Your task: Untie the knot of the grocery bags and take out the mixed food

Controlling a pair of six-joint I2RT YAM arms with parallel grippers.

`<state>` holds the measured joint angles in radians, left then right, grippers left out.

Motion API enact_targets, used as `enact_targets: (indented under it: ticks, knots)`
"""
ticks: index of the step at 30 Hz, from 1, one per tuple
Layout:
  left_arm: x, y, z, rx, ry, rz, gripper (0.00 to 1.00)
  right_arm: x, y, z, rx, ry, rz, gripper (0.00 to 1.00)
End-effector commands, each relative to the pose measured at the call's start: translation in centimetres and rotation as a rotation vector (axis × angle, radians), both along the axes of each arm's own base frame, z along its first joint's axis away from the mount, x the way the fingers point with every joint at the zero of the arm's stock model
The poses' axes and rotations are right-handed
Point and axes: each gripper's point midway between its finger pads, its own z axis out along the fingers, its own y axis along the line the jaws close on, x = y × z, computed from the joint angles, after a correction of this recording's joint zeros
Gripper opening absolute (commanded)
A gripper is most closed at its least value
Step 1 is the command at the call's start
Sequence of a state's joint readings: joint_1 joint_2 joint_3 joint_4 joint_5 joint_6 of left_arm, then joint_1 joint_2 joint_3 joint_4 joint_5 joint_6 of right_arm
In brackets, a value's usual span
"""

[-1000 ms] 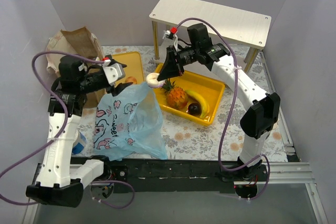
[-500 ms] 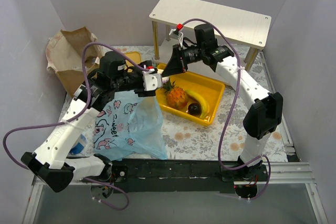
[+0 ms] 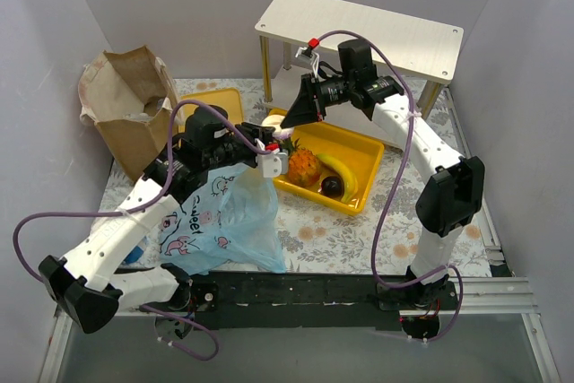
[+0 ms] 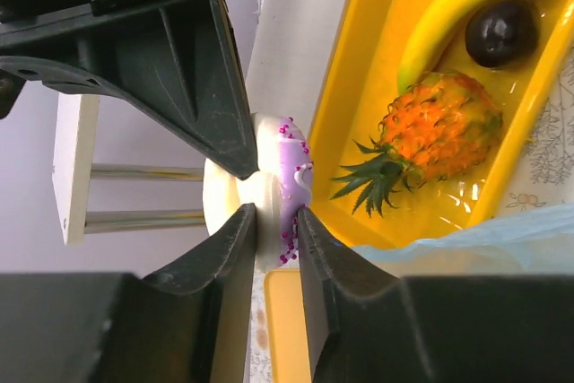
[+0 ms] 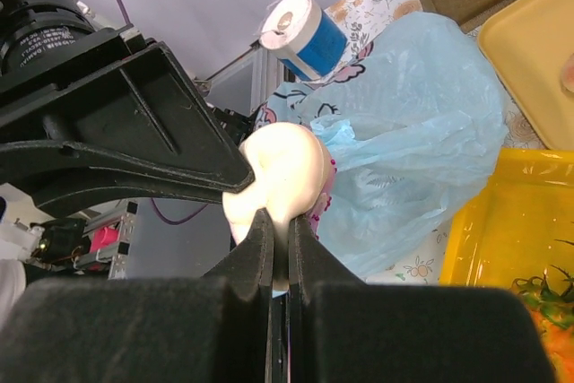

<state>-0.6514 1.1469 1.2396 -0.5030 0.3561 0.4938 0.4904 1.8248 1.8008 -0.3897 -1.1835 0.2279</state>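
**Both grippers on one doughnut, above the tray's near corner**

Left gripper (image 4: 276, 221) had its two fingers nearly together across the rim of the doughnut (image 4: 291, 177), one pad on the pale underside and the other on the iced face, both touching. The doughnut stood on edge between them, with its flat faces turned to the pads and its hole pointing sideways across the gripper.

Right gripper (image 5: 278, 221) came at the same doughnut from the far side. Its fingers were pinched almost shut on the pale rim, so the two sets of fingertips met nearly nose to nose with the doughnut between them.

The tray (image 4: 359, 42) lay below and just beyond the left fingertips. The pineapple (image 4: 439, 127), the banana (image 4: 448, 15) and a dark fruit (image 4: 500, 31) were already in it. The blue bag (image 5: 421, 114) sagged below and behind the left gripper, well under the doughnut.

Both arms were equally near, since each was touching it. The coming move probably turned on one gripper letting go first, or the soft ring might have torn or dropped short of the tray.
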Motion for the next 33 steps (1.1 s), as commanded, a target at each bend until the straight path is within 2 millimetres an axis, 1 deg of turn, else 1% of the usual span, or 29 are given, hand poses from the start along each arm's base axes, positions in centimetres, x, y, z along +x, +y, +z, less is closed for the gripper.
enact_targets:
  ticks: [1,3,4,5,6,7,8,9,10,11,12,13,14,15,16,19,22,23,24,25,26,27,28,29,30,31,32,33]
  knots:
    - [1.1,0.4,-1.2,0.036,-0.065,0.032,0.19,-0.7,0.0,1.5,0.042,-0.031,0.053,0.02]
    - [1.5,0.1,-1.4,0.027,-0.058,0.043,0.15,-0.8,-0.1,1.5,0.042,-0.029,0.06,0.11]
    - [1.6,0.1,-1.2,0.018,-0.051,0.052,0.08,-0.8,-0.2,1.7,0.044,-0.037,0.057,0.3]
    - [1.7,0.1,-1.2,-0.005,-0.02,0.071,0.03,-0.7,-0.3,2.1,0.051,-0.057,0.057,0.41]
    - [1.8,0.2,-1.1,-0.021,-0.002,0.09,0.0,-0.5,-0.6,2.5,0.06,-0.076,0.052,0.49]
    - [1.8,0.6,-1.1,-0.027,0.02,0.112,0.0,-0.2,-0.9,3.0,0.063,-0.093,0.035,0.63]
    - [1.7,0.8,-1.3,-0.055,0.075,0.14,0.0,0.2,-1.2,4.0,0.071,-0.119,0.016,0.69]
    - [2.1,1.4,-1.7,-0.069,0.117,0.175,0.0,1.2,-1.9,4.5,0.072,-0.147,-0.023,0.73]
    - [2.1,1.8,-2.0,-0.089,0.179,0.214,0.0,1.7,-2.5,5.4,0.079,-0.187,-0.047,0.78]
    - [2.2,2.1,-1.2,-0.126,0.219,0.251,0.0,2.3,-3.0,6.0,0.077,-0.219,-0.075,0.79]
    - [2.4,2.7,-1.5,-0.19,0.325,0.321,0.0,3.2,-4.0,7.3,0.082,-0.298,-0.112,0.81]
    - [2.2,3.2,-2.0,-0.202,0.39,0.362,0.0,3.4,-4.6,8.0,0.079,-0.338,-0.137,0.82]
    - [2.0,3.4,-1.7,-0.244,0.438,0.382,0.0,3.8,-5.4,8.5,0.078,-0.369,-0.159,0.83]
    - [2.0,3.9,-1.9,-0.306,0.507,0.435,0.0,3.9,-5.8,9.1,0.081,-0.406,-0.167,0.83]
    - [1.7,4.3,-1.2,-0.348,0.51,0.447,0.0,3.6,-6.3,9.3,0.072,-0.434,-0.176,0.83]
    - [2.3,5.4,-2.1,-0.401,0.549,0.537,0.0,3.4,-7.2,9.1,0.036,-0.477,-0.213,0.83]
    - [3.7,6.1,-2.6,-0.432,0.594,0.617,0.0,2.9,-7.9,8.8,0.002,-0.513,-0.234,0.83]
    - [4.6,6.1,-3.6,-0.422,0.628,0.646,0.0,2.8,-8.0,8.8,-0.009,-0.522,-0.245,0.83]
    - [5.5,6.8,-3.3,-0.451,0.636,0.688,0.0,3.1,-8.3,8.7,-0.03,-0.541,-0.269,0.83]
    - [6.2,7.1,-3.6,-0.479,0.664,0.721,0.0,2.9,-8.6,8.9,-0.041,-0.572,-0.277,0.83]
    - [7.1,7.3,-4.2,-0.485,0.686,0.746,0.0,2.9,-8.9,8.7,-0.059,-0.576,-0.287,0.83]
    - [8.1,8.3,-4.7,-0.501,0.697,0.787,0.0,3.0,-9.2,8.6,-0.079,-0.586,-0.304,0.83]
    - [8.7,8.6,-4.5,-0.523,0.703,0.792,0.0,2.8,-9.4,8.7,-0.086,-0.599,-0.31,0.83]
    - [9.3,9.0,-4.8,-0.549,0.721,0.817,0.0,2.6,-9.6,8.4,-0.098,-0.606,-0.306,0.83]
    - [10.5,10.2,-5.8,-0.564,0.739,0.86,0.0,2.5,-9.7,8.3,-0.103,-0.607,-0.308,0.83]
    - [11.3,10.5,-5.7,-0.595,0.745,0.863,0.0,2.3,-9.9,8.4,-0.108,-0.613,-0.317,0.83]
    - [12.0,10.7,-6.2,-0.625,0.774,0.886,0.0,2.2,-9.9,8.3,-0.111,-0.615,-0.316,0.83]
    - [13.1,11.4,-7.2,-0.643,0.804,0.919,0.0,2.2,-10.0,7.9,-0.121,-0.61,-0.318,0.83]
